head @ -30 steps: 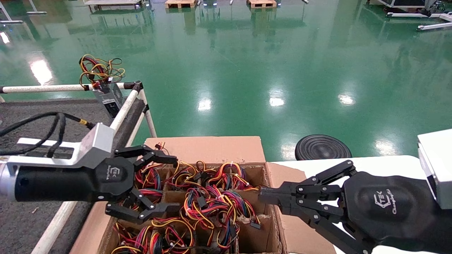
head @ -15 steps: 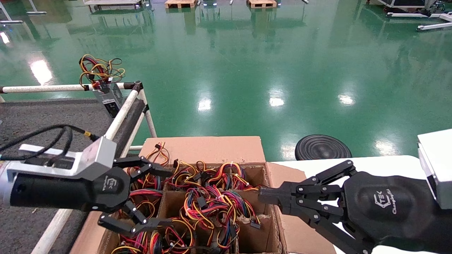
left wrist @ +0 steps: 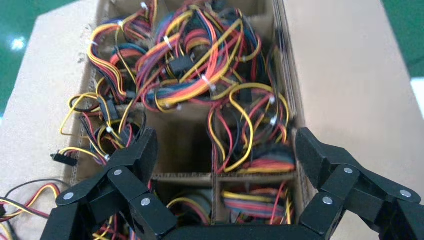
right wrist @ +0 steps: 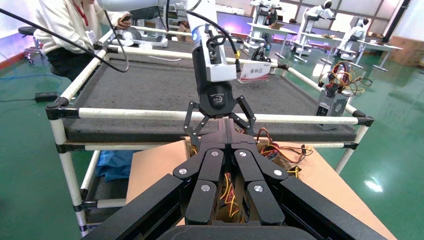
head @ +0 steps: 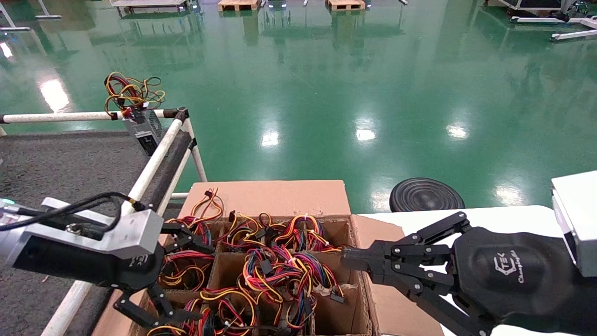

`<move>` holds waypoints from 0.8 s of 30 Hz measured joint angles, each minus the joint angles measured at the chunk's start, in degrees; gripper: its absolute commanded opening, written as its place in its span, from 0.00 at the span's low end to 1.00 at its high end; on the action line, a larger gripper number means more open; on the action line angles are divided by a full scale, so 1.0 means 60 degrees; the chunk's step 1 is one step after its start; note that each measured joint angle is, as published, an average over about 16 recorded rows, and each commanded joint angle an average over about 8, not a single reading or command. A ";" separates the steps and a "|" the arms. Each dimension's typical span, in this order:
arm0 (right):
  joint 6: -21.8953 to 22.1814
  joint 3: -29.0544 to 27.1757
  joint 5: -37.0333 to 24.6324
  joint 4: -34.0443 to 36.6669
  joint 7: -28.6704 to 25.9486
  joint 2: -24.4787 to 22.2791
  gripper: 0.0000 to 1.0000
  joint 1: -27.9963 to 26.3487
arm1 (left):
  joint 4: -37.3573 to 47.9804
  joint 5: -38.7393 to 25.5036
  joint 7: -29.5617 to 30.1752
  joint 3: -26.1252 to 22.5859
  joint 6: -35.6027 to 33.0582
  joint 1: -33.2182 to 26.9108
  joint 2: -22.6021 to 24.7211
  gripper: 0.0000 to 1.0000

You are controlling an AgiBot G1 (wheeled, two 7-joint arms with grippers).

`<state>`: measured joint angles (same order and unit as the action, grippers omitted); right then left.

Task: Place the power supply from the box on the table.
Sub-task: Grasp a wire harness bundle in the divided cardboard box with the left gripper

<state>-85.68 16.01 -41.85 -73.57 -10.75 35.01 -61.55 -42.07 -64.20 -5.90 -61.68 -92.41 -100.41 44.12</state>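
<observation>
The box (head: 280,198) sits low in front of the robot, its flaps folded out and its cardboard partitions (left wrist: 185,176) dividing it into square cells. Nearly every cell is choked with looping red, orange, yellow and black wires (head: 275,261), with the odd blue or purple strand; they spill over the dividers and hide whatever metal lies underneath (from here no casing shows in any cell). One cell near the middle looks bare of wires.

The left gripper (head: 161,275) hangs over the box's near left corner, its fingers (left wrist: 132,162) spread wide, both above the left-hand cells. Nothing is between them.

The right gripper (head: 347,259) is parked at the box's right edge, over the flap, its fingers (right wrist: 227,140) pressed together and pointing across the opening.

To the left stands the table (head: 56,158), a dark grey carpeted worktop framed by white tube rails (head: 161,147) and a black foam bar (head: 172,161). One power supply (head: 144,130) stands at its far corner against the rail, a silver-grey metal block set upright, with a tangled bundle of red, yellow and black wires rising from its top. A black round disc (head: 426,195) lies on the green floor beyond the box, and a person in white sits on the table's far side (right wrist: 70,30).
</observation>
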 measured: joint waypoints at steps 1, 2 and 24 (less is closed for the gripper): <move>0.0000 0.0000 0.0000 0.0000 0.0000 0.0000 0.00 0.0000 | 0.0078 -0.0063 -0.0118 -0.0104 -0.0012 -0.0095 0.0066 1.00; 0.0000 0.0000 0.0000 0.0000 0.0000 0.0000 0.00 0.0000 | 0.0156 -0.0118 -0.0235 -0.0197 -0.0022 -0.0181 0.0131 1.00; 0.0000 0.0000 0.0000 0.0000 0.0000 0.0000 0.00 0.0000 | 0.1766 -0.0034 -0.2098 -0.1029 -0.0121 -0.1044 0.1223 1.00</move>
<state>-85.68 16.01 -41.85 -73.57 -10.75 35.01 -61.55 -31.47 -64.41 -18.48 -67.85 -93.13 -106.67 51.46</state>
